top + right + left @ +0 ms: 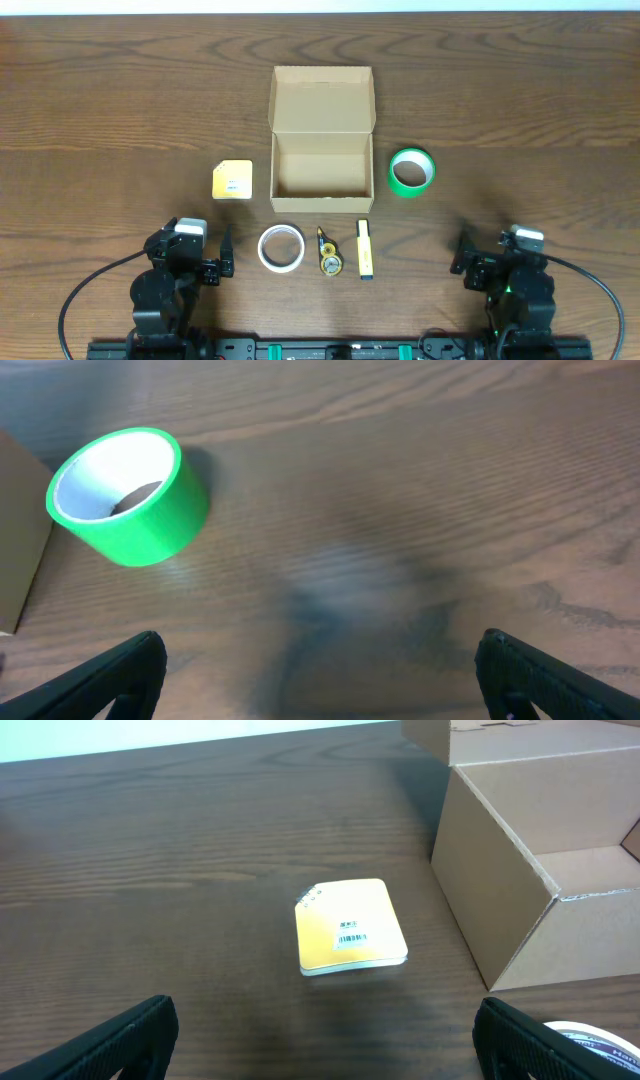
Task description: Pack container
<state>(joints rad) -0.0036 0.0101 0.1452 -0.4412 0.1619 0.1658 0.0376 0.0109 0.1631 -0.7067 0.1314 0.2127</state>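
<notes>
The container (320, 172) sits open in the middle of the counter (520, 90), lid flap thrown back and nothing inside. Both end effectors hang near the front edge, fingers apart and empty: the left end effector (325, 1045) faces the yellow pad (350, 928), the right end effector (320, 680) the green tape roll (125, 495). Packing has not yet begun, I judge. The pad lies flat, so pinch it across opposite edges. Take the roll through its wall, one finger in the core. Lift over the container's front wall before lowering. The small black-and-yellow item (329, 252) is possibly a tape measure.
</notes>
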